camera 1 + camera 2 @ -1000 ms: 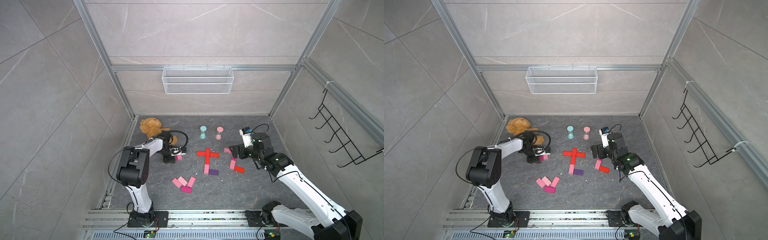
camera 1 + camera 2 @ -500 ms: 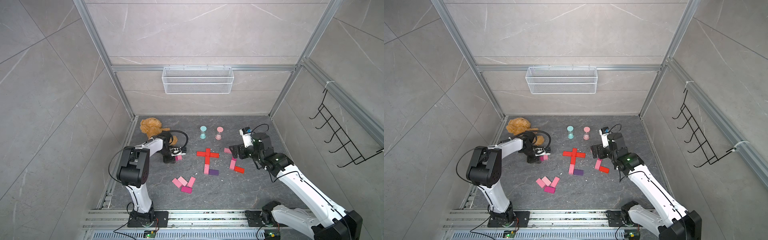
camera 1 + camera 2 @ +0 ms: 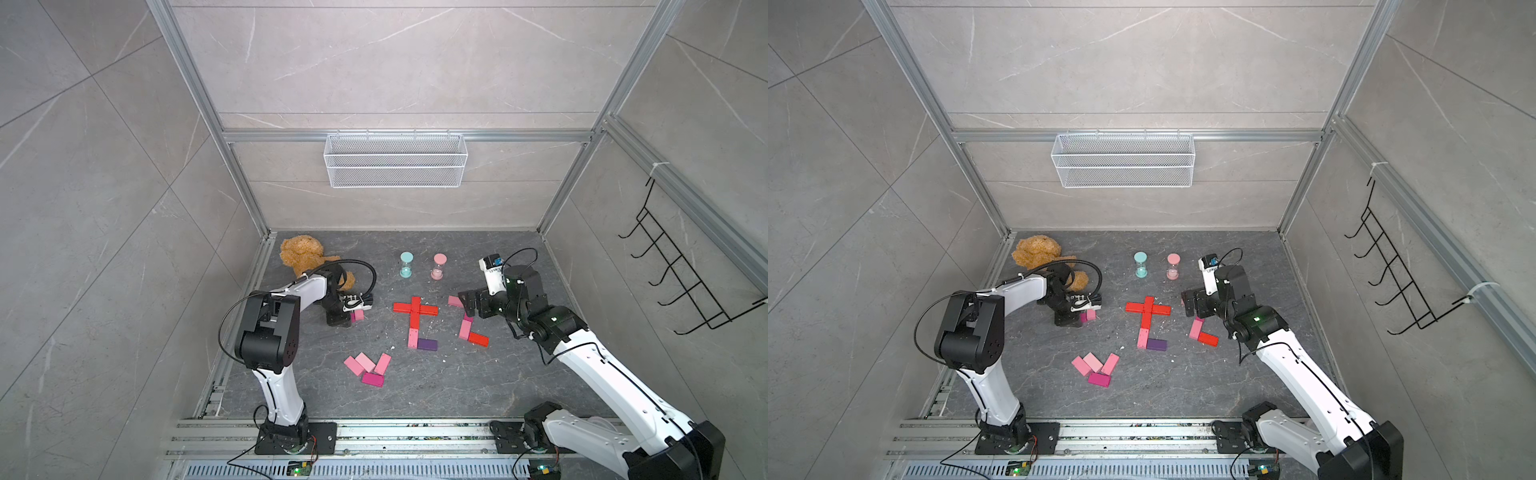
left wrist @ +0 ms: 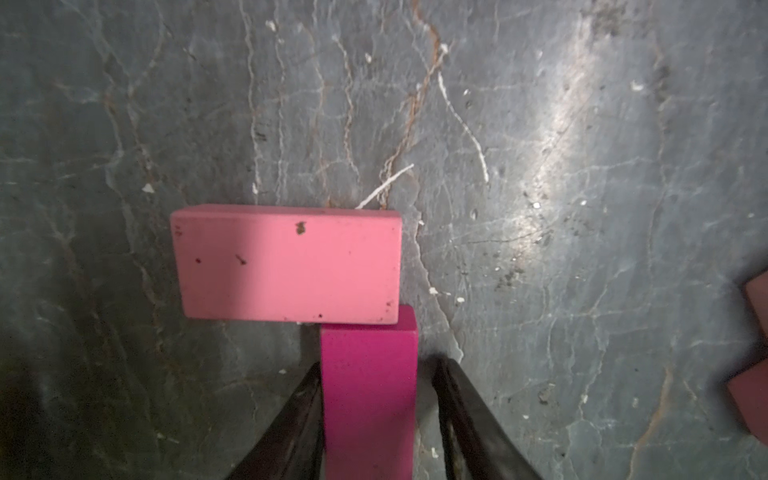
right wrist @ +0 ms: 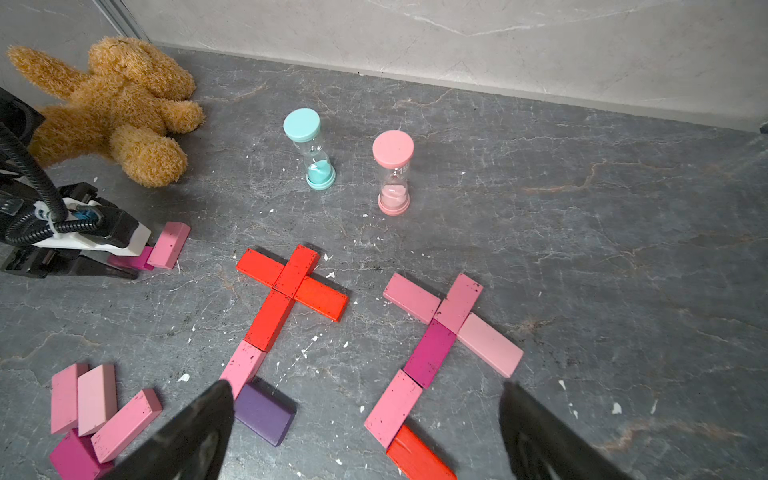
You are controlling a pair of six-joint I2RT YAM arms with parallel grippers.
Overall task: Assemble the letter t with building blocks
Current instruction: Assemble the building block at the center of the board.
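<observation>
My left gripper (image 4: 379, 365) sits low on the floor with its jaws either side of a magenta block (image 4: 369, 395). One finger (image 4: 305, 399) touches the block and a thin gap shows at the other. A light pink block (image 4: 286, 266) lies across the magenta block's far end, also seen in a top view (image 3: 360, 314). A red t (image 3: 415, 309) lies mid-floor with a pink block (image 3: 412, 337) and a purple block (image 3: 427, 344) at its foot. My right gripper (image 5: 365, 388) hangs open above a pink and magenta t (image 5: 451, 316) that ends in a red block (image 5: 419, 455).
Several loose pink and magenta blocks (image 3: 368, 368) lie near the front. A teddy bear (image 3: 303, 253) sits behind my left arm. A teal timer (image 3: 406, 264) and a pink timer (image 3: 438, 266) stand at the back. A wire basket (image 3: 395, 160) hangs on the back wall.
My left gripper's jaws have drawn closer together around the magenta block. Neither arm has visibly shifted, and the blocks lie as before.
</observation>
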